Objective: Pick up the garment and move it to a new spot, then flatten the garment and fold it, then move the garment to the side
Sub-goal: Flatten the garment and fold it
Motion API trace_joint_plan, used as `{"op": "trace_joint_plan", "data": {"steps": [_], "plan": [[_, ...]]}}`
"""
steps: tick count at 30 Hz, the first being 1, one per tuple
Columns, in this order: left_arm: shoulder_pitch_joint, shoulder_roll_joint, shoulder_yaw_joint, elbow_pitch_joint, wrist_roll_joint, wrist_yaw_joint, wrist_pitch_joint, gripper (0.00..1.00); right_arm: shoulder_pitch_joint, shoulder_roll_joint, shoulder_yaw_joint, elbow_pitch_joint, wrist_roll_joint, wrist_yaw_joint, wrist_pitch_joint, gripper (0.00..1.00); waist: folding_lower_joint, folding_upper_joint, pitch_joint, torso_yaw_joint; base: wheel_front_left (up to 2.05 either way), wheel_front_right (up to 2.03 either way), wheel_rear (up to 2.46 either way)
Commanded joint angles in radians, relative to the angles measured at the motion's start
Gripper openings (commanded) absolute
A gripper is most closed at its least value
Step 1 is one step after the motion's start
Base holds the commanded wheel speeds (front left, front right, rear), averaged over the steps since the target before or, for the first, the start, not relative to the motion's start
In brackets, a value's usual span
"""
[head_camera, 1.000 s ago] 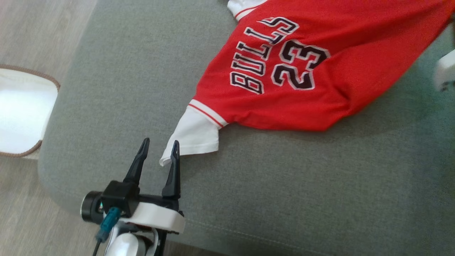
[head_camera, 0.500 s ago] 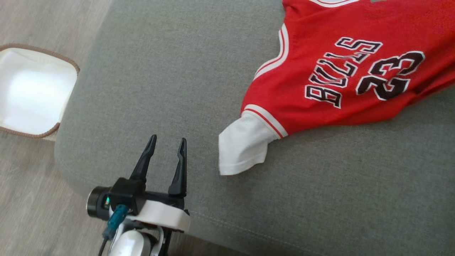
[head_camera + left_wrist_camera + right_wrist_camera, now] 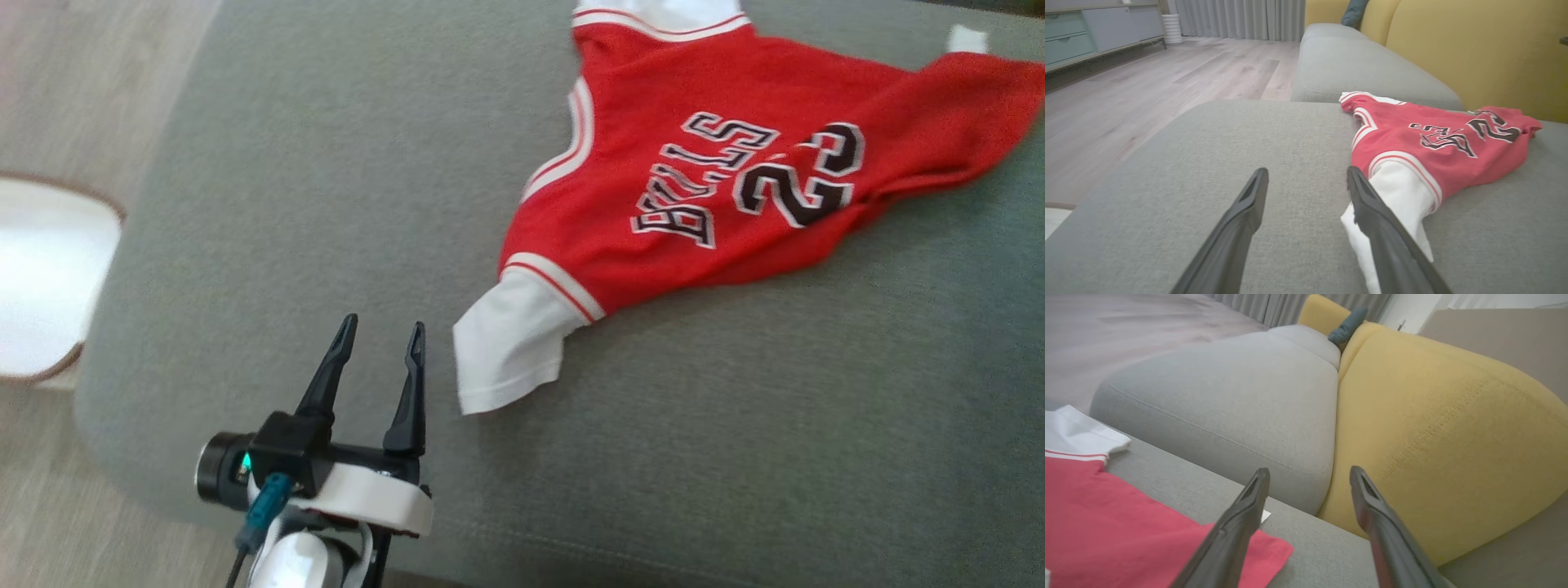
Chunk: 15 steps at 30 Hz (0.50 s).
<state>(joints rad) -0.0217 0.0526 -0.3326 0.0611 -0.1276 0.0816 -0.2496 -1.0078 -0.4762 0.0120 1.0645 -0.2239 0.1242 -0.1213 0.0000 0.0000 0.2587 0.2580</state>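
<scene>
Here garment (image 3: 718,188) on cushion (image 3: 326,163), left gripper (image 3: 384,323) agape beside sleeve (image 3: 510,347)

Left pincer (image 3: 1306,171) spread, red jersey (image 3: 1445,143) rumpled, grey cushion (image 3: 1208,143)

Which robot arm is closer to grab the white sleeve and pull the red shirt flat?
The left. The left gripper is open and right beside the white sleeve, with its fingers pointing past it. The right gripper is open too, but it is over at the far corner of the red shirt.
</scene>
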Motion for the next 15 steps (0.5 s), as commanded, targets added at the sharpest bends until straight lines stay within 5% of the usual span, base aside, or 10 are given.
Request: {"op": "trace_joint_plan", "data": {"steps": [1, 9, 15], "plan": [[-0.004, -0.002, 0.042, -0.029, 0.010, -0.003, -0.012, 1.00, 0.012, 0.028, 0.032, -0.027, 0.025, 0.007, -0.035, 1.00, 0.0000, 0.0000, -0.034, -0.050, 0.00, 0.00, 0.00], [0.011, -0.002, 0.051, -0.026, 0.017, -0.006, -0.012, 1.00, 0.147, 0.177, 0.204, -0.077, 0.231, 0.007, -0.117, 1.00, 0.0000, 0.0000, -0.074, -0.130, 0.00, 0.00, 0.00], [0.013, -0.002, 0.056, -0.032, 0.018, -0.008, -0.012, 1.00, 0.344, 0.228, 0.349, -0.214, 0.432, 0.007, -0.120, 1.00, 0.0000, 0.0000, -0.070, -0.148, 0.00, 0.00, 0.00]]}}
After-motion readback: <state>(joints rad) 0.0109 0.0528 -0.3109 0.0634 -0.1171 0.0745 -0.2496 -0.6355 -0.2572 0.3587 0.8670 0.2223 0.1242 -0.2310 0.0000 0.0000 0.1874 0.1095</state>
